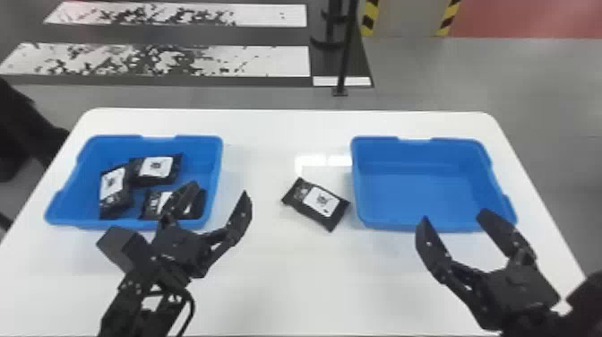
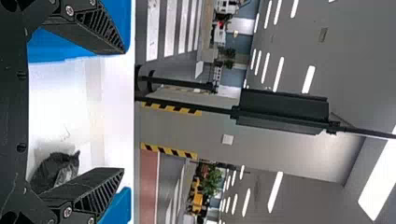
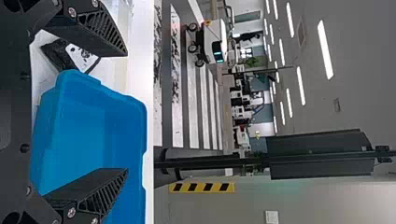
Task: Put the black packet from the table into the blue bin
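Near corners of the worktop (image 1: 268,287) cropped in the head view. Left gripper (image 1: 219,189) hides part of one binned packet (image 1: 151,201) in the left blue bin (image 1: 89,223) — full outline can't be told. Right gripper (image 1: 454,215) covers a bit of the right blue bin (image 1: 443,141)'s near rim. Black packet (image 1: 309,212) partly blocked in both wrist views; label print too small. Dark shape (image 1: 27,125) past worktop's left edge — cropped, unclear.
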Available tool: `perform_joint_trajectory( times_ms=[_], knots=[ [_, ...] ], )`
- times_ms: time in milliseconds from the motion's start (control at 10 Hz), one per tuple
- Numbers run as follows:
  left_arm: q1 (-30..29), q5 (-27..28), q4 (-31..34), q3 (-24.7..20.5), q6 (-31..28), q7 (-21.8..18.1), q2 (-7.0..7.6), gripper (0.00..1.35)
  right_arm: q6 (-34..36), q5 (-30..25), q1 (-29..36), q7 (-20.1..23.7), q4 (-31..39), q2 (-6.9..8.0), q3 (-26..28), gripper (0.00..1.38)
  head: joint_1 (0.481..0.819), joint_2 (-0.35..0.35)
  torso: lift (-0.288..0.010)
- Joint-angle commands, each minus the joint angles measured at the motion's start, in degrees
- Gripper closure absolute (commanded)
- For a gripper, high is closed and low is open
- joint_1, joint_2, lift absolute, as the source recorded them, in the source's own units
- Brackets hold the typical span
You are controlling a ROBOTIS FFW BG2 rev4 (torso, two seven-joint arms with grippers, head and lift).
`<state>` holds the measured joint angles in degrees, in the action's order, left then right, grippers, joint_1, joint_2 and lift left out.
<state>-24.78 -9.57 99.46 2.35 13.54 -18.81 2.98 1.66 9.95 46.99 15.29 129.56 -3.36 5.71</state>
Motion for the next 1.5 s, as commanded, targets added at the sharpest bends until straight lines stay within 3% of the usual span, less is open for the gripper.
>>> perform_joint_trajectory(
  times_ms=[0,200,500,800,1100,1400],
  knots=[
    [4.68,1.12,-2.5,3.59,-3.83,-0.08,-0.17,0.13,0.16,-0.01,-0.16,0.0,-0.12,0.02,0.0,0.13,0.695,-0.083,-0.11],
    [10.86,4.66,-8.13,6.67,-6.92,-1.67,-0.7,0.13,0.16,-0.01,-0.3,0.0,-0.26,0.02,-0.11,0.13,0.695,-0.144,-0.11],
    [14.52,13.34,-10.66,7.7,-14.09,-2.46,-1.84,0.14,0.16,-0.01,-0.45,0.0,-0.54,0.02,-0.11,0.14,0.695,-0.2,-0.11],
    [20.57,15.4,-16.14,14.21,-19.58,-3.69,-1.84,0.14,0.16,-0.01,-0.59,0.09,-0.54,-0.07,-0.11,0.14,0.695,-0.239,-0.11],
    [24.36,17.57,-20.5,17.76,-17.89,-3.69,-2.1,0.14,0.16,0.1,-0.45,0.09,-0.68,-0.16,-0.11,0.14,0.695,-0.307,-0.11],
    [28.3,22.14,-27.39,17.76,-15.64,-2.28,-3.13,0.13,0.16,0.44,-0.45,0.18,-0.82,-0.07,-0.11,0.14,0.695,-0.317,-0.11]
  ],
)
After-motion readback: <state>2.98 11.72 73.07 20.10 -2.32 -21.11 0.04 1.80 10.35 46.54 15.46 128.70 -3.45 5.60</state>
